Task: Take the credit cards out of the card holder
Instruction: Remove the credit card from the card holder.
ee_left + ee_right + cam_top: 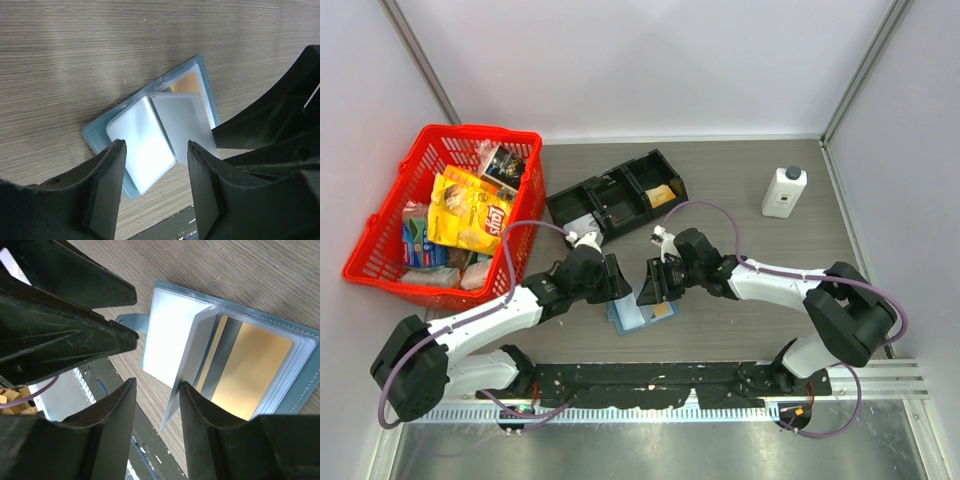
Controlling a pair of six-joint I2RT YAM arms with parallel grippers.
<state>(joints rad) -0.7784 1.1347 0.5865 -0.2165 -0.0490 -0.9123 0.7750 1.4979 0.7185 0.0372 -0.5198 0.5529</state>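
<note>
The light-blue card holder [628, 318] [97, 136] [305, 340] lies open on the wooden table between both grippers. Its clear sleeves hold pale cards [142, 142] [170, 340] and a gold card [186, 83] [250, 370]. One pale leaf [195, 357] stands up on edge, close beside one right finger. My left gripper [616, 281] [156, 145] hovers open just above the holder's left half, with nothing between its fingers. My right gripper [654, 287] [158, 384] is open over the right half, the upright leaf's edge near its inner side.
A red basket [480, 131] of snack packets stands at the back left. A black three-compartment tray [642, 172] sits behind the grippers and a white bottle [784, 192] at the back right. A black rail [650, 380] runs along the near edge.
</note>
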